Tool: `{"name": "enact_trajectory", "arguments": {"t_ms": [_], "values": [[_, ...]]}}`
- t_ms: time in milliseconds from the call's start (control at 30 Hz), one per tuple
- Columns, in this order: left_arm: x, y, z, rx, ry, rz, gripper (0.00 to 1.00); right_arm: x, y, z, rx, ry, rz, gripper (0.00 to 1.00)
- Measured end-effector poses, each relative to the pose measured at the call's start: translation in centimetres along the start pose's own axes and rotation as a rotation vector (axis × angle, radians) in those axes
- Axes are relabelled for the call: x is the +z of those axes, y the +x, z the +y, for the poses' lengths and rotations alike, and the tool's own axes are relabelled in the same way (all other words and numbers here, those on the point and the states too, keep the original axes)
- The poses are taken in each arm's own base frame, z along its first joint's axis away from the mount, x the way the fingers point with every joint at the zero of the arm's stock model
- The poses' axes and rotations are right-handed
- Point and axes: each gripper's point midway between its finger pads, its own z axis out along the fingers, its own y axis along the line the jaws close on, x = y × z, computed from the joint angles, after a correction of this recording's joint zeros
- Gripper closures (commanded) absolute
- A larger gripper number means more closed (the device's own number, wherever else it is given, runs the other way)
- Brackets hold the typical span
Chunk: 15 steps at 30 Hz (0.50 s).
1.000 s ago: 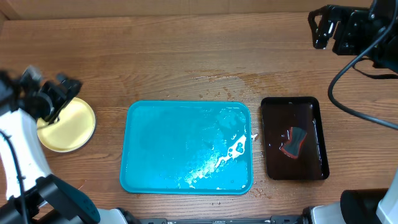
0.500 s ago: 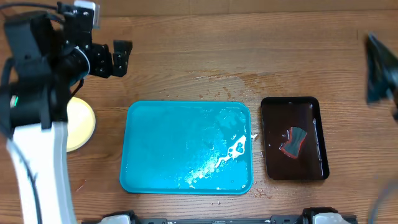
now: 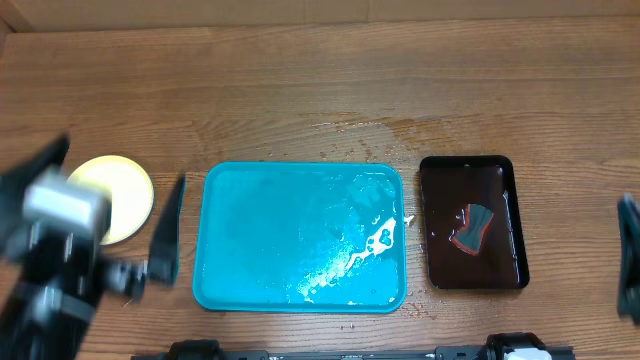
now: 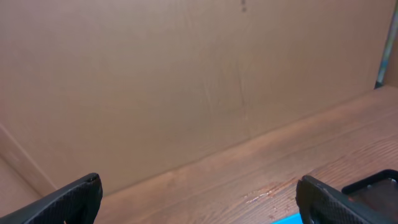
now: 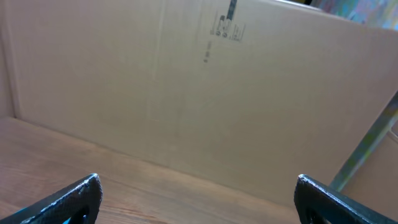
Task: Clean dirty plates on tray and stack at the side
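Note:
The turquoise tray [image 3: 300,235] lies mid-table, wet and foamy, with no plates on it. A pale yellow plate [image 3: 122,188] rests on the wood to its left, partly covered by my blurred left arm [image 3: 55,250]. One dark finger [image 3: 165,235] of that arm hangs between plate and tray. My left gripper [image 4: 199,202] is open with nothing between its fingers, facing the back wall. My right gripper [image 5: 198,199] is also open and empty. The right arm [image 3: 628,255] shows only as a blur at the right edge.
A black tray [image 3: 508,185] holding a grey and red sponge [image 3: 472,228] sits right of the turquoise tray. Water spots [image 3: 370,128] mark the wood behind the trays. A cardboard wall [image 4: 186,74] closes the back of the table.
The left arm has risen at the left, over the plate. The right arm has risen and moved from the back right corner to the lower right edge.

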Motion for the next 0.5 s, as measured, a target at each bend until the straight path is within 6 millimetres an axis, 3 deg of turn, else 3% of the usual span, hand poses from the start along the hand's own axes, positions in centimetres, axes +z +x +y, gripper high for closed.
{"name": "enact_trajectory", "arguments": {"t_ms": [100, 200, 500], "values": [[-2.8, -0.1, -0.8, 0.015, -0.010, -0.034, 0.00, -2.1, -0.2, 0.5, -0.006, -0.006, -0.036, 0.00], [-4.2, -0.3, -1.1, 0.036, -0.019, -0.061, 0.00, -3.5, -0.2, 0.8, -0.010, -0.004, -0.059, 0.00], [-4.1, 0.2, -1.2, 0.035, -0.015, -0.042, 0.00, -2.6, 2.3, 1.2, 0.009, -0.028, 0.050, 0.00]]}}
